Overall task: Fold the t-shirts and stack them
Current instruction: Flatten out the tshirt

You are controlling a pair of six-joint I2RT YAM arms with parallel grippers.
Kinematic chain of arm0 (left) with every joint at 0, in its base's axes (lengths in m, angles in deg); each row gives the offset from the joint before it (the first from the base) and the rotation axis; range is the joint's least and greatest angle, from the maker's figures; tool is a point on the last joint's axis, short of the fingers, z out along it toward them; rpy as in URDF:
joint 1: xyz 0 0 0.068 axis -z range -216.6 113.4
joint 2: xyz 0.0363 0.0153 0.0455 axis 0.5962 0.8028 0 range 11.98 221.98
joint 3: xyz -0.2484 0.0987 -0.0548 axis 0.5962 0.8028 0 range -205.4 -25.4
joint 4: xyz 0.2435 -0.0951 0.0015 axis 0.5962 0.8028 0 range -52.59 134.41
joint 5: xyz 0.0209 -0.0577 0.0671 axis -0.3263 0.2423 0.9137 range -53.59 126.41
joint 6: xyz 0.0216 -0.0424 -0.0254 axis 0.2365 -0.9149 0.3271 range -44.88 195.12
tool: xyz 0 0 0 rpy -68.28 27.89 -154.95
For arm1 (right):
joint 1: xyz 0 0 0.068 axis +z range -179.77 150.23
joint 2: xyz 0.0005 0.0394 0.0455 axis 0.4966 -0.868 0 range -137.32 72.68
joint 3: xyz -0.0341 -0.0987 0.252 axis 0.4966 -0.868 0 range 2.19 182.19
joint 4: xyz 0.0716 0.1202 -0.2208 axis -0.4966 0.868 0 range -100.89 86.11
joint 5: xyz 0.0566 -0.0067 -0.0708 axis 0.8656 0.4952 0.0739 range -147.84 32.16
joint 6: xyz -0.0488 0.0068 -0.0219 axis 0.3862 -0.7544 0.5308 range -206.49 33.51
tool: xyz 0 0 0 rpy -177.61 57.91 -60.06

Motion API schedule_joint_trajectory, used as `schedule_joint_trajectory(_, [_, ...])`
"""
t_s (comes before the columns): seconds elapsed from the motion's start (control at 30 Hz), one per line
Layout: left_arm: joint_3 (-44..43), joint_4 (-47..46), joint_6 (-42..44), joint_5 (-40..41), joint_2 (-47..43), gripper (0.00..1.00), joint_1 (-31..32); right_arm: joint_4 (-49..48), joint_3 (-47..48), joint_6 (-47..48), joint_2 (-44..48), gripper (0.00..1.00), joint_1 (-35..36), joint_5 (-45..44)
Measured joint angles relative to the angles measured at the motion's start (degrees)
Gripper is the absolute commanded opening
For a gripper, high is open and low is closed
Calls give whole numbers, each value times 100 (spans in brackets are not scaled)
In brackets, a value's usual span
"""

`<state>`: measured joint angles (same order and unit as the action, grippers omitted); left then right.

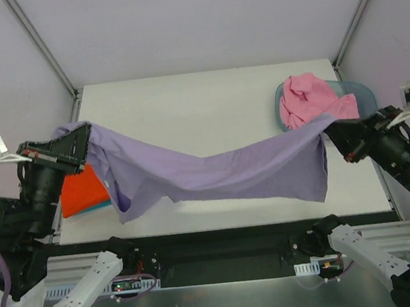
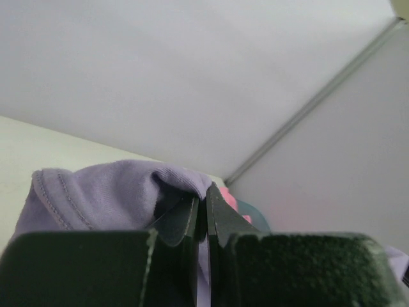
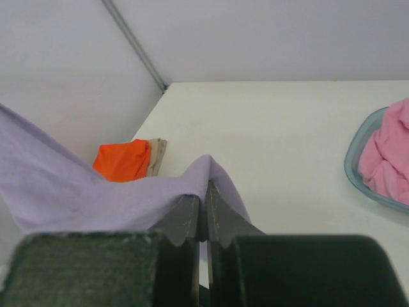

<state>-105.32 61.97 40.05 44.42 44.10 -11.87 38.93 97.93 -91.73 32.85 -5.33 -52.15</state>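
Observation:
A lavender t-shirt (image 1: 221, 166) hangs stretched in the air between both arms, sagging in the middle above the white table (image 1: 184, 103). My left gripper (image 1: 84, 142) is shut on its left end, and the cloth (image 2: 108, 195) bunches over the fingertips in the left wrist view. At the right end my right gripper (image 1: 328, 129) is shut on the shirt (image 3: 96, 192), which drapes over its closed jaws. A pink t-shirt (image 1: 305, 100) lies crumpled in the basket (image 1: 359, 97). An orange-red t-shirt (image 1: 82, 191) lies folded on a teal one (image 1: 96, 209) at the table's left edge.
The grey-blue basket (image 3: 358, 169) stands at the table's right edge. Metal frame posts (image 1: 42, 42) rise at both back corners. Both arm bases (image 1: 122, 268) sit below the near table edge.

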Motion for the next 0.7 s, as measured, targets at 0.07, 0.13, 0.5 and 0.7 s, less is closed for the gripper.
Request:
schedule_joint_trajectory(0.07, [-173,-2,120,280,334,0,0,-4,31,13,-245,4,0,-302])
schedule_joint_trajectory(0.13, [-363,15,247,754,868,0,-2,-15,22,22,-616,4,2,-837])
schedule_joint_trajectory(0.5, [-1600,-92,1158,1294,6382,99,-612,-625,-505,116,-4763,88,-595,-2155])
schedule_joint_trajectory(0.7, [-1808,772,1261,1025,7528,99,-721,-337,66,289,-6183,97,-772,-1812])
